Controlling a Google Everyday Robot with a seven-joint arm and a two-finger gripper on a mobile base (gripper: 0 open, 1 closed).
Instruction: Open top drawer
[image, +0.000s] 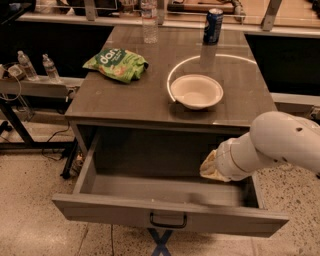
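The cream-coloured two-finger gripper (212, 168) hangs inside the open box of the wide grey metal top drawer (110, 210), close to the drawer's right wall and just below the front edge of the grey-brown table top (125, 102). It is almost closed; it shows only as a pale wedge at the end of the thick white arm (275, 142), which reaches in from the right.

The drawer stands far out from the table. Its tall front lies below and in front of the gripper, nearer to me. The small dark loop handle (168, 220) sits at the middle of that front, below and to the left of the gripper and apart from it.

Above the gripper, on the table top, rests a round white bowl (196, 91). Further up stands a blue drinks can (213, 26). Up and to the left lies a crumpled green snack bag (116, 63), and beyond it stands a clear plastic bottle (149, 21). Far to the left, two small clear bottles (26, 66) stand on a low ledge.
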